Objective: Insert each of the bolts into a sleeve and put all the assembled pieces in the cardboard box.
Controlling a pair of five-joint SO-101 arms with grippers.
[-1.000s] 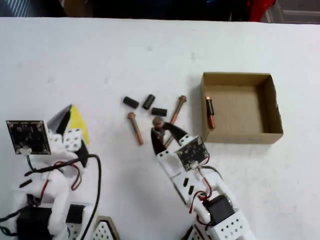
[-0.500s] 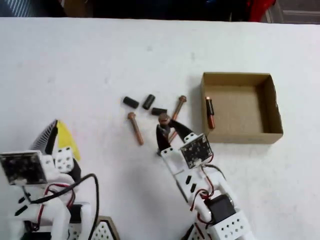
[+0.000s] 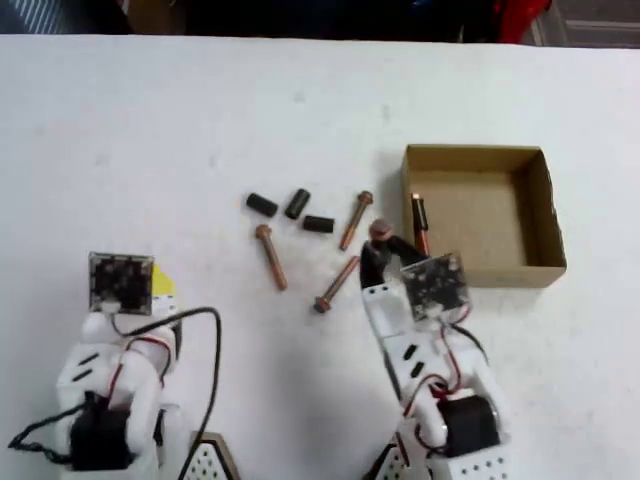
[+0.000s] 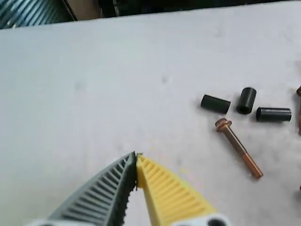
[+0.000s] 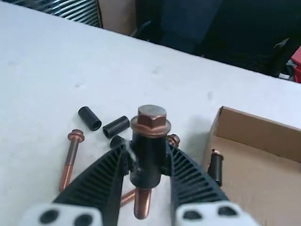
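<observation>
Copper bolt (image 5: pixel 149 123) sits in black sleeve (image 5: pixel 146 165), clamped btwn right gripper (image 5: pixel 146 147) fingers, just beside cardboard box (image 3: pixel 485 272), near-left corner. One assembled pc (image 3: pixel 419 225) lies inside box. Loose bolts (image 3: pixel 270 257) and loose sleeves (image 3: pixel 262 205) on table (image 3: pixel 150 120). Left gripper (image 4: pixel 136 162) pinched closed, empty, well apart from parts.

A white table (image 3: pixel 200 120) is laid out with loose parts — three black sleeves (image 3: pixel 297 203) are clustered near its middle, three copper bolts (image 3: pixel 270 257) are scattered just beside them (each lying flat), and a cardboard box (image 3: pixel 480 272) is set farther right.
</observation>
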